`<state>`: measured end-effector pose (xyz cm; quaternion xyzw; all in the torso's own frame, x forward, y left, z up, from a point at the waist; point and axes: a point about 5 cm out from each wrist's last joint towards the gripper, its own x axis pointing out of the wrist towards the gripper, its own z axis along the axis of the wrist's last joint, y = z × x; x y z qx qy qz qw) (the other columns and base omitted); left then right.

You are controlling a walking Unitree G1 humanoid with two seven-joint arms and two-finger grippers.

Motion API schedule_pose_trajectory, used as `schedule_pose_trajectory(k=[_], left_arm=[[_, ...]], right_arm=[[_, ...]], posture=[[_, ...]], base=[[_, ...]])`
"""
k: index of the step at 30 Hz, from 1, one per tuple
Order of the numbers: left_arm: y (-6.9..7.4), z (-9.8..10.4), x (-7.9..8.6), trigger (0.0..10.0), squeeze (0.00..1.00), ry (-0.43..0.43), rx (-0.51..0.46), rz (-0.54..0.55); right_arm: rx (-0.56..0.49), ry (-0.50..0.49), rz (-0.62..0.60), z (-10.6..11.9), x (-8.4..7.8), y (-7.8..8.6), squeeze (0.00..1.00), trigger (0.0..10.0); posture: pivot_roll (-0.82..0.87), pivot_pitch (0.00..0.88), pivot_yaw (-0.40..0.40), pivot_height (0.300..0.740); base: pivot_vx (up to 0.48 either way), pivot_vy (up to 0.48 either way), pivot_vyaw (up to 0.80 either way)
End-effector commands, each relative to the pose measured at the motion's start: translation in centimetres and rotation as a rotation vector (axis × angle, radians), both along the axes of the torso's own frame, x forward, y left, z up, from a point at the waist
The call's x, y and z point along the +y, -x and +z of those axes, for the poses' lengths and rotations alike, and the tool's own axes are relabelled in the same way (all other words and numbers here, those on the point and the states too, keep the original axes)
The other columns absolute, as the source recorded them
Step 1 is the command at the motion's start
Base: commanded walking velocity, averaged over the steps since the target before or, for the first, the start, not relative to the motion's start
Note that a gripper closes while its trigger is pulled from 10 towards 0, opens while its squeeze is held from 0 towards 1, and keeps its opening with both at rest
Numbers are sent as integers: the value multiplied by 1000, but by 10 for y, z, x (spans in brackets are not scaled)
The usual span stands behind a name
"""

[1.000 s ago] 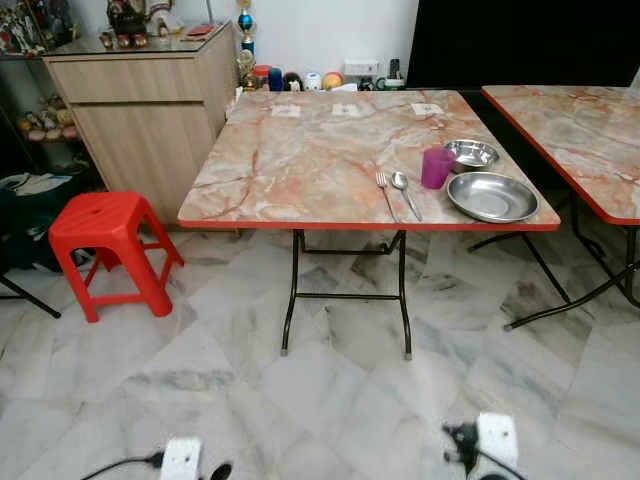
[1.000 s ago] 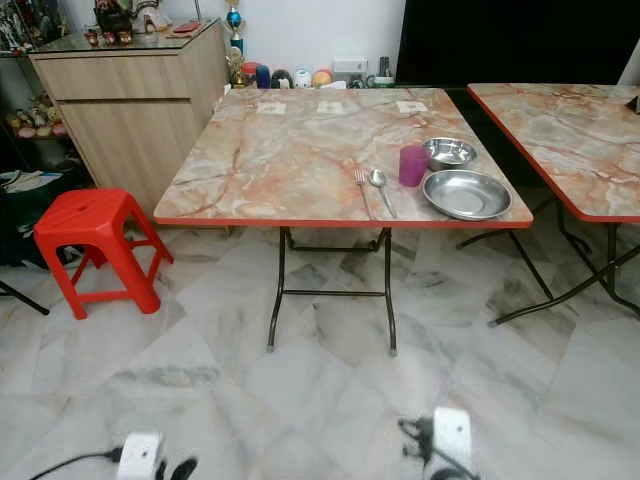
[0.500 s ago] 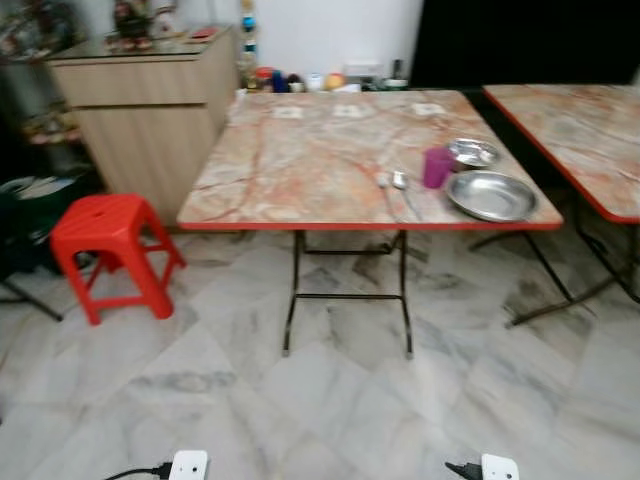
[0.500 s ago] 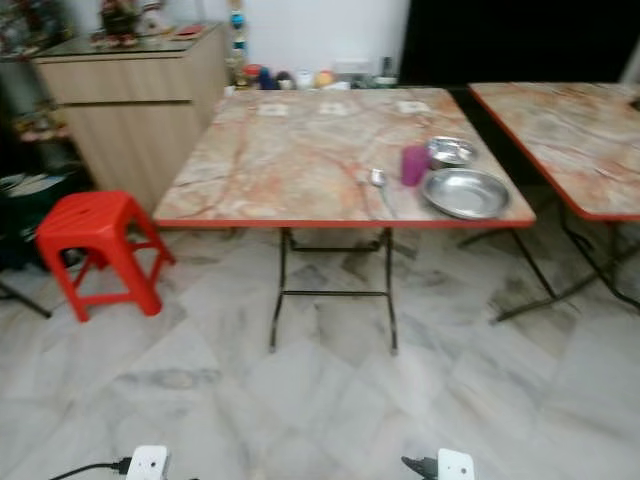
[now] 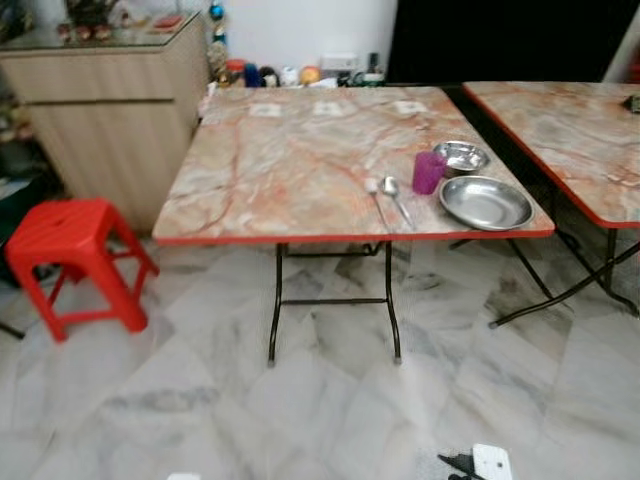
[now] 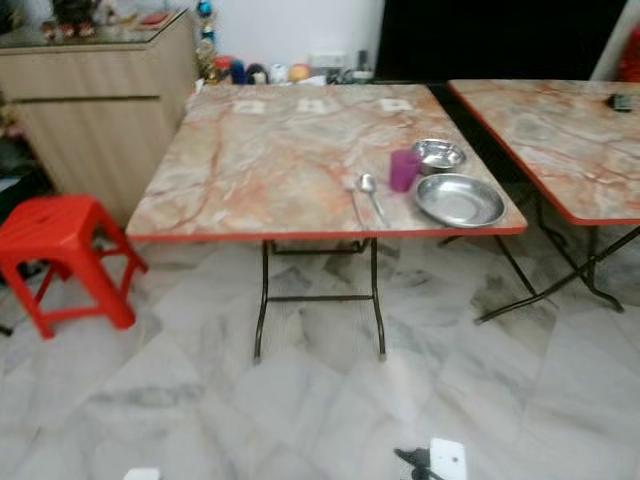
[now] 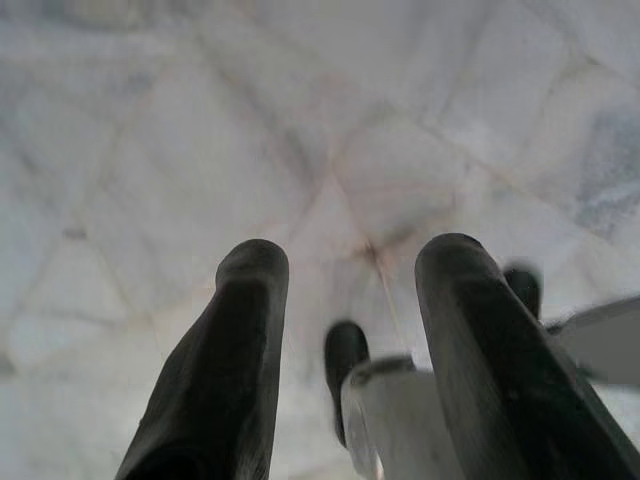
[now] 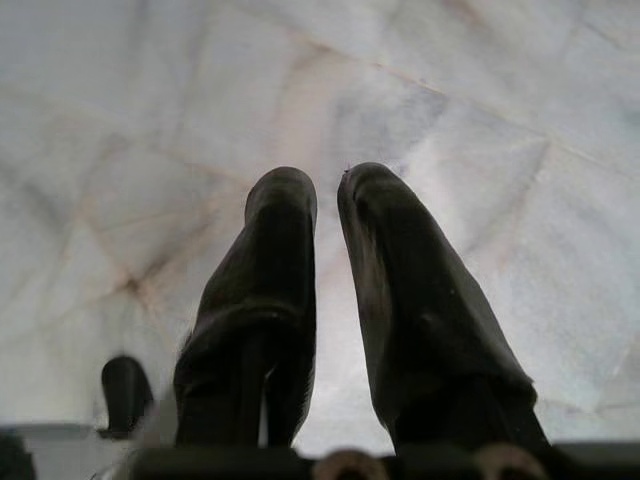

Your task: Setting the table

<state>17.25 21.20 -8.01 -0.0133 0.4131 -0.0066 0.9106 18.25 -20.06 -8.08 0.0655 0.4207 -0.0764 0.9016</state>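
Observation:
On the near right corner of the marble-patterned table [image 5: 290, 160] lie a steel plate [image 5: 487, 202], a small steel bowl [image 5: 461, 157], a purple cup [image 5: 428, 171], a fork [image 5: 377, 196] and a spoon [image 5: 395, 192]. Both arms hang low, well short of the table. My left gripper [image 7: 350, 260] is open above the floor tiles, nothing between its fingers. My right gripper [image 8: 325, 185] is shut and empty, also pointing at the floor. The right wrist [image 5: 490, 462] shows at the bottom edge of the left eye view.
A red plastic stool [image 5: 65, 262] stands left of the table, before a wooden cabinet [image 5: 110, 100]. A second marble table [image 5: 570, 125] stands to the right, with a narrow gap between the two. Grey marble floor [image 5: 330, 410] lies between me and the table.
The camera has swung to the right and a little nearer, so the stool and table sit further left in the picture. The things on the table have not moved. Both arms stay hanging.

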Motion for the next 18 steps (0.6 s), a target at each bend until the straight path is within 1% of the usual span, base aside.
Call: schedule_pose_trajectory(k=[1,7,18], left_arm=[[0,-2,-10,10000,0,23,7,-18],[0,-2,-11,10000,0,25,7,-20],[4,-5,-15,10000,0,33,28,-20]], right_arm=[[17,23,-7,-1,-8,4,0,10000],[19,24,-4,-1,-6,3,0,10000],[13,20,13,0,-4,1,0,10000]], posture=[[-19,85,-18,740],[-19,86,-17,740],[-18,85,-16,740]], base=[[330,0,0],[331,0,0],[330,0,0]])
